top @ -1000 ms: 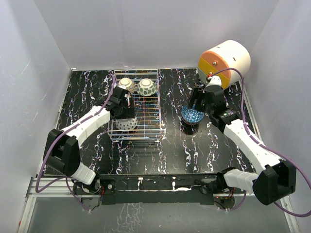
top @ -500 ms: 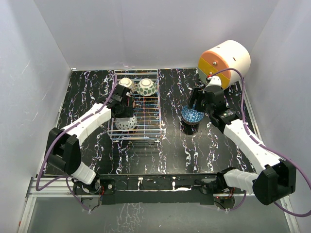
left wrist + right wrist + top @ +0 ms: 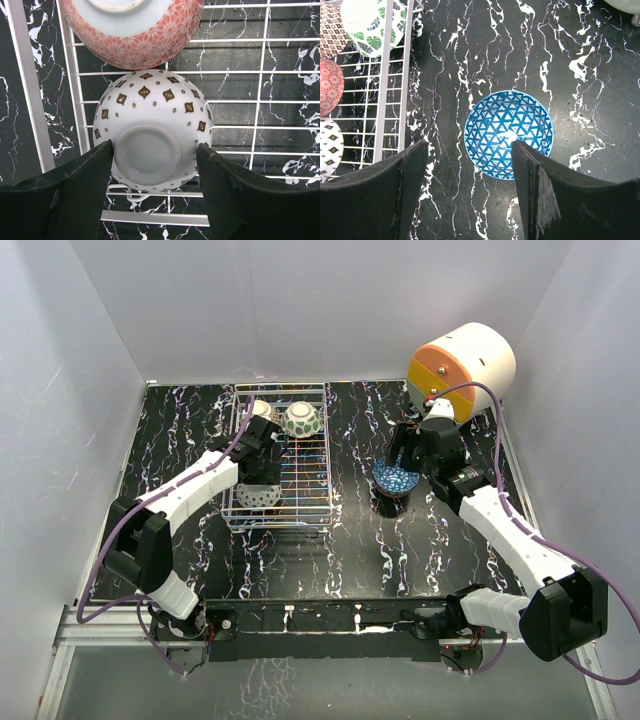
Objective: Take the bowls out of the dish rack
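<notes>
The white bowl with brown diamonds [image 3: 152,112] lies upside down, foot ring up, at the near left corner of the dish rack [image 3: 30,85]. The red bowl [image 3: 135,35] sits just beyond it along the left rail. To lift the white bowl well, centre the jaws on the wall just under the foot ring and close firmly. Raise it straight up until it clears the rack's low side and the red bowl, then carry it to the table. The left gripper [image 3: 154,146] stands partly open astride this bowl, its fingers [image 3: 75,195] meeting the bowl's outline on both sides; whether they press on it cannot be told. The right gripper [image 3: 468,145] hangs partly open and empty over the blue bowl [image 3: 509,134], which stands upright on the table [image 3: 600,75] to the right of the rack.
</notes>
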Controlling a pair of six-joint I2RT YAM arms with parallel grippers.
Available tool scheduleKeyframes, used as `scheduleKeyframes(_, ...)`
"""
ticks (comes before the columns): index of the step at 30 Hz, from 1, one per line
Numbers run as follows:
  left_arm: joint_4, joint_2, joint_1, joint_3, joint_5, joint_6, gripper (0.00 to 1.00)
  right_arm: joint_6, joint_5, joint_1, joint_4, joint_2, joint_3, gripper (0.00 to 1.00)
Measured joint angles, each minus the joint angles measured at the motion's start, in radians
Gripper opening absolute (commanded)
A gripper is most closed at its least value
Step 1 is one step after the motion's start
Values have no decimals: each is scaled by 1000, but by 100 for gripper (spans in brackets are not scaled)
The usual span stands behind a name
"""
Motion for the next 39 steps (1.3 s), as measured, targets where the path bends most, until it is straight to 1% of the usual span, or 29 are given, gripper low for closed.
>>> scheduleKeyframes(2,0,0,0,0,2,-1,61,0,0,0,2,0,-6,70)
scheduleKeyframes(7,11,-6,0,0,8,-11,37,0,0,0,5,2,-7,70)
scheduleKeyframes(10,13,-14,0,2,14,-17,30,0,0,0,6,2,-7,70)
scheduleKeyframes(22,-10,-13,0,17,23,-24,26,0,-1,0,11,3,-7,70)
scheduleKeyframes(26,-43,-13,0,53,44,-25,25,1,-8,0,11,3,-7,70)
scheduleKeyframes(31,-45,-13,0,114,67,-25,25,6,-23,0,12,3,-7,70)
scheduleKeyframes(36,-42,-13,0,153,82,-26,25,41,-107,0,27,2,-7,70)
scheduleKeyframes(39,-40,-13,0,156,93,-31,25,93,-209,-2,69,2,-8,78)
